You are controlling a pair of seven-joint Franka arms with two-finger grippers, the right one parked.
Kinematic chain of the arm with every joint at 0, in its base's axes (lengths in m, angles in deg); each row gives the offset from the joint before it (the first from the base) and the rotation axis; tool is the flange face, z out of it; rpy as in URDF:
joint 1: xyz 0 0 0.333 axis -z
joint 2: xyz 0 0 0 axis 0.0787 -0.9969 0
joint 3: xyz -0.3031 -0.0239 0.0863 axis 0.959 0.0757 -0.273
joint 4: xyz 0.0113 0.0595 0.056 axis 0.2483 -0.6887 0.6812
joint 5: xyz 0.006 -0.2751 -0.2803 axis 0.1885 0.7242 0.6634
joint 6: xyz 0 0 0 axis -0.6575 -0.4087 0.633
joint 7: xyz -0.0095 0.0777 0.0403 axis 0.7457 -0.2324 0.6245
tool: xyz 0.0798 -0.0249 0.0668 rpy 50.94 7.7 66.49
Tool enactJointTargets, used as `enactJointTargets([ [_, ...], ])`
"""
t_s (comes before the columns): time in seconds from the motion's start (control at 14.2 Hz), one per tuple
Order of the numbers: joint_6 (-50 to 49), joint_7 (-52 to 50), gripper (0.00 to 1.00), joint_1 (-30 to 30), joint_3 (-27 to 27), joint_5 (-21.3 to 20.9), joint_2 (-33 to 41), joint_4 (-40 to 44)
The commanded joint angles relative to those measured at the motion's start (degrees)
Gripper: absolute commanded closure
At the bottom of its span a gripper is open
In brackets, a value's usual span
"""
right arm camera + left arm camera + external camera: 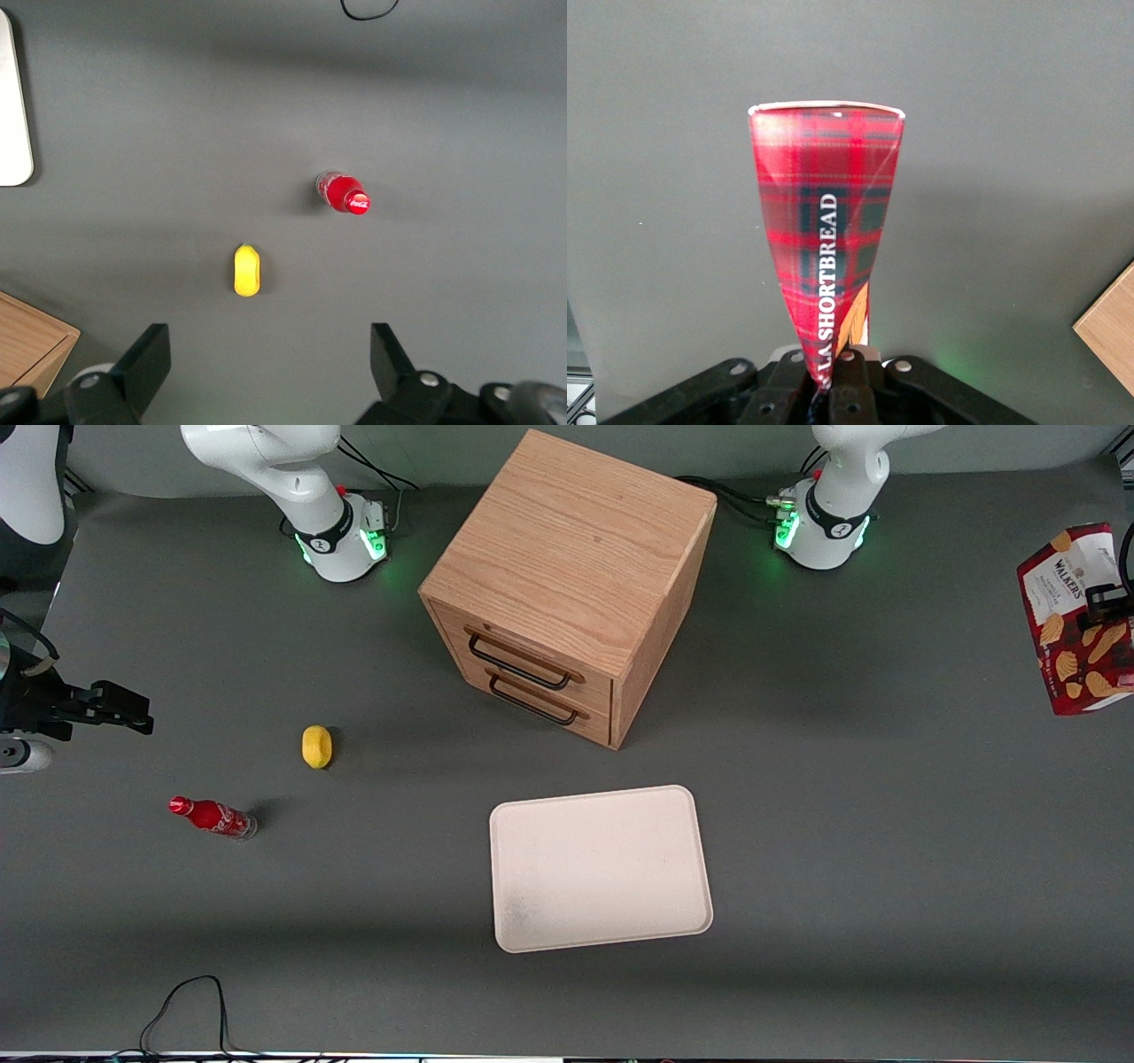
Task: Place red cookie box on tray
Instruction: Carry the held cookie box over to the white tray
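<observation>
Red cookie box (1076,620) hangs in the air, held by the gripper (1112,602), at the working arm's end of the table.
Front view: the box is well apart from the tray (601,867), which lies nearer to the camera than the wooden drawer cabinet (567,584). Left wrist view: the gripper (833,376) pinches the tartan box (828,230) at its narrow end.

You have one cookie box (1076,624) in the gripper (1118,602), one tray (601,866), one two-drawer cabinet (567,584), one bottle (213,817), one lemon (316,746).
</observation>
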Motion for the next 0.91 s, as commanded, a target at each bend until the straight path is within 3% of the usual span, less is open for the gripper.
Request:
enactJointTargets([
  [0.0,-1.7,-0.3,1.00,0.6,-0.2,0.5,-2.1,4.0],
  [0.21,-1.1,-4.3,1.00,1.9,1.4,2.7,-3.1,5.0],
  [0.42,-0.8,-14.9,1.00,2.7,8.6,3.0,-7.2,8.8],
  [0.63,-0.4,-29.8,1.00,4.0,18.5,3.0,-15.1,15.4],
  [0.84,1.9,-41.3,1.00,11.8,20.7,2.8,-27.1,27.9],
])
